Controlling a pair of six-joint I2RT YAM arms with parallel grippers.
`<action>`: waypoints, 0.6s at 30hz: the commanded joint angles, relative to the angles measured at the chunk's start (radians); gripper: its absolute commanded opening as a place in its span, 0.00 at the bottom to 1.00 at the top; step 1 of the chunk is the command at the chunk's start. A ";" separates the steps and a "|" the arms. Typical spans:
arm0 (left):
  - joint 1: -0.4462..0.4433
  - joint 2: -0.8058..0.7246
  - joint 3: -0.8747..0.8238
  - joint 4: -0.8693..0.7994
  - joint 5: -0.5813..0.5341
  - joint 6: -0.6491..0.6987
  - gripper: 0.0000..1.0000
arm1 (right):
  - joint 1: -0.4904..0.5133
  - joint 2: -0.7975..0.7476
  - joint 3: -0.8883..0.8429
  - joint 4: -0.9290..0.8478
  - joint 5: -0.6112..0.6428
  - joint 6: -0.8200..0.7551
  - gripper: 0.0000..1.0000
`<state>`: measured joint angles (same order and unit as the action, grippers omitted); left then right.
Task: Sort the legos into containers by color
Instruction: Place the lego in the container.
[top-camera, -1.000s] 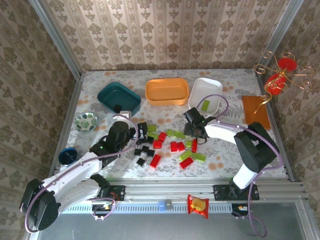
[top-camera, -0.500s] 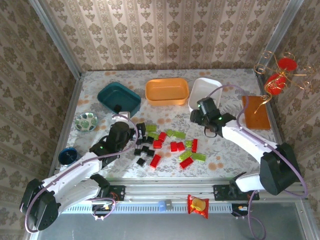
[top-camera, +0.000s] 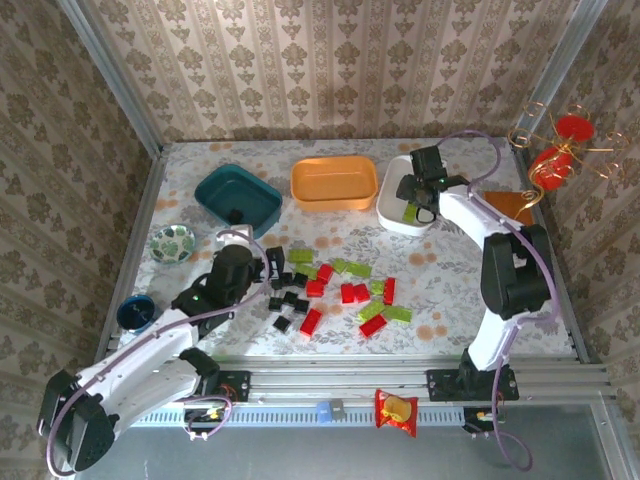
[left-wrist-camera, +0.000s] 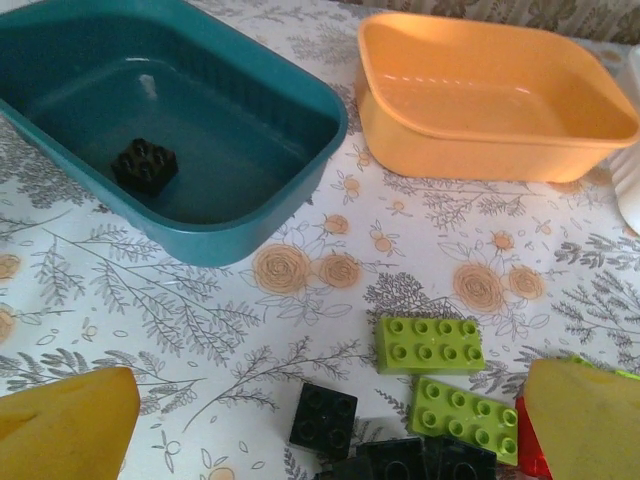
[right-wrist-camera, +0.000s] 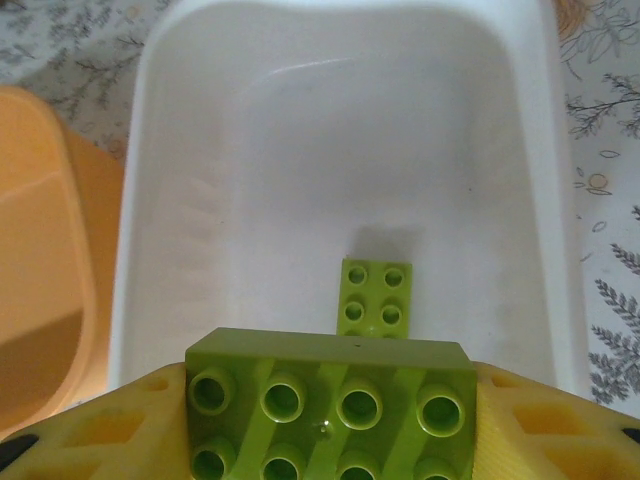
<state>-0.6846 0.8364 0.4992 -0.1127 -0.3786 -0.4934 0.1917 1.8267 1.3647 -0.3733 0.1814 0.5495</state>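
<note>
My right gripper (top-camera: 418, 190) hangs over the white tray (top-camera: 392, 214), shut on a lime green brick (right-wrist-camera: 328, 400). Another lime brick (right-wrist-camera: 375, 297) lies inside the white tray (right-wrist-camera: 200, 200). My left gripper (top-camera: 272, 262) stands open at the left end of the pile of black, red and lime legos (top-camera: 330, 290). Between its yellow fingers (left-wrist-camera: 65, 420) lie a black square brick (left-wrist-camera: 323, 417) and two lime oblong bricks (left-wrist-camera: 430, 345). The dark teal tray (left-wrist-camera: 250, 190) holds one black brick (left-wrist-camera: 145, 165). The orange tray (left-wrist-camera: 480, 150) holds nothing.
A patterned bowl (top-camera: 172, 243) and a dark blue bowl (top-camera: 134, 311) sit at the left. An orange-brown board (top-camera: 512, 215) and a gold wire stand with red discs (top-camera: 555, 150) are at the right. A snack packet (top-camera: 396, 408) lies on the front rail.
My right arm has swung from the pile up to the white tray, carrying the lime brick. The left gripper has shifted only slightly.
</note>
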 joint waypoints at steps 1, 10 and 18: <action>0.014 -0.035 0.035 -0.070 -0.036 0.010 1.00 | -0.005 0.047 0.076 -0.061 0.000 -0.026 0.46; 0.044 -0.063 0.057 -0.132 -0.046 -0.010 1.00 | -0.010 0.132 0.183 -0.107 -0.017 -0.026 0.83; 0.069 -0.057 0.071 -0.179 -0.024 -0.018 1.00 | 0.016 -0.034 0.018 -0.037 -0.079 0.010 0.89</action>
<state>-0.6266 0.7853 0.5457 -0.2558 -0.4046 -0.4946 0.1932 1.8874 1.4452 -0.4149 0.1413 0.5312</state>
